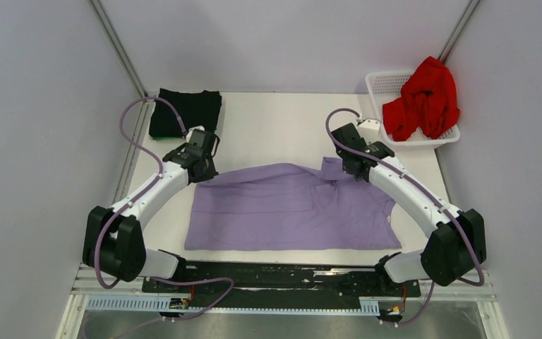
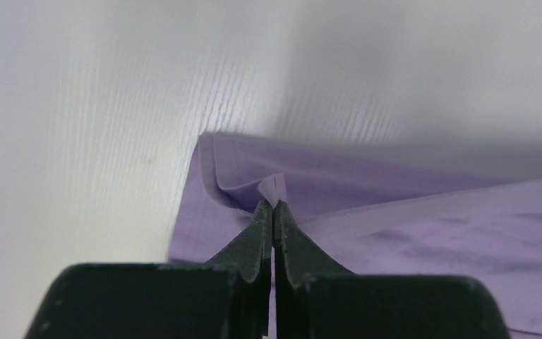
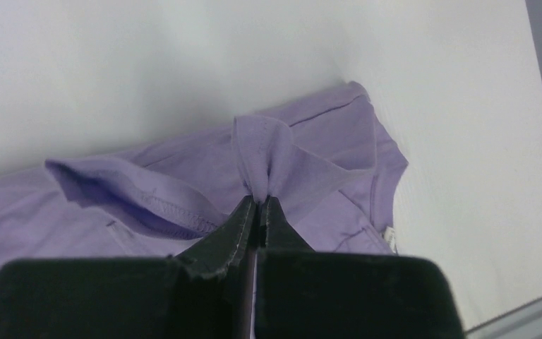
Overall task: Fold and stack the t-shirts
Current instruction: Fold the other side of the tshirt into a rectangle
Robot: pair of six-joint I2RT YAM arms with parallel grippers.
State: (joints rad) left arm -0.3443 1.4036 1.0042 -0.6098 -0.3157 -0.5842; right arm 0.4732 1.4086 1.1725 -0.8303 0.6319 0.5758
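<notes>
The lavender t-shirt (image 1: 282,212) lies spread on the white table (image 1: 275,127) with its long axis running side to side, collar end to the right and hem end to the left. Both arms hold it along its far edge. The left gripper (image 2: 273,208) has its fingers pressed together on a small peak of cloth at the shirt's far left corner. The right gripper (image 3: 260,203) likewise pinches a raised tuck of cloth at the far right, seemingly at the shoulder just beside the open collar, though the wrist view is too close to say whether one layer or two is caught. From both sets of fingers the body of the shirt stretches back towards the arm bases, so the likely next move is to lay the far edge down a short way in, still near the shirt's far side, the two hands travelling together along the short axis. Each arm is nearer its own end, and neither needs to cross. Beyond the lavender shirt's left end, well apart from it, sits a black t-shirt (image 1: 190,111) already folded into a flat square. Beyond its right end stands a white lattice basket (image 1: 384,81) with a crumpled red t-shirt (image 1: 427,99) heaped in it and rising above the rim, nothing else showing inside
</notes>
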